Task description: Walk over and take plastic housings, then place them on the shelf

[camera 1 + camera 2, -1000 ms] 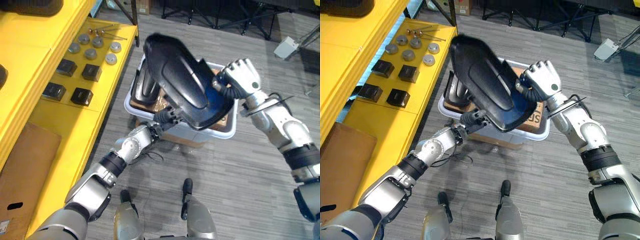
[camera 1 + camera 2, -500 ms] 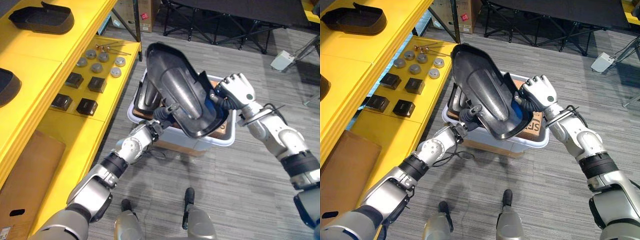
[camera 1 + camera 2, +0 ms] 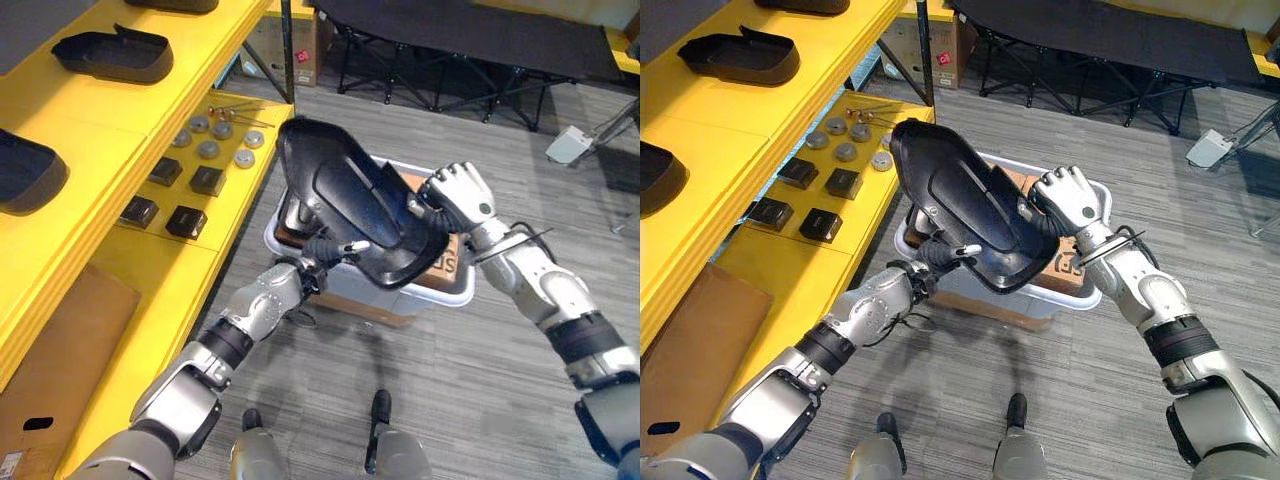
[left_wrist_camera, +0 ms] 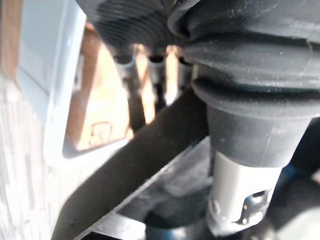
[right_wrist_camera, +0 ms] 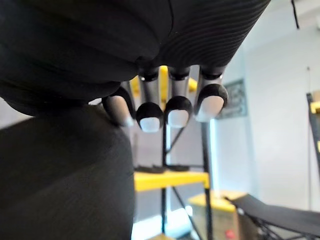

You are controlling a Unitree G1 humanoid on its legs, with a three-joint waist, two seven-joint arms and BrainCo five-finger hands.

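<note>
Left robot hand [image 3: 322, 248], right robot hand [image 3: 458, 196] gripping housing [image 3: 350, 195], long axis toward shelf [image 3: 110, 105]

- The whole view has shifted, so the camera has moved; more of the yellow shelf [image 3: 110, 110] shows, with three dark housings [image 3: 115, 55] lying on it
- the plastic housing [image 3: 360, 200] has edged toward the shelf side of the white bin [image 3: 440, 295]; more of the bin's right end shows past it
- the right hand [image 3: 455, 195] has followed it
- a silver finger of the left hand [image 3: 322, 247] now lies over the housing's near rim
</note>
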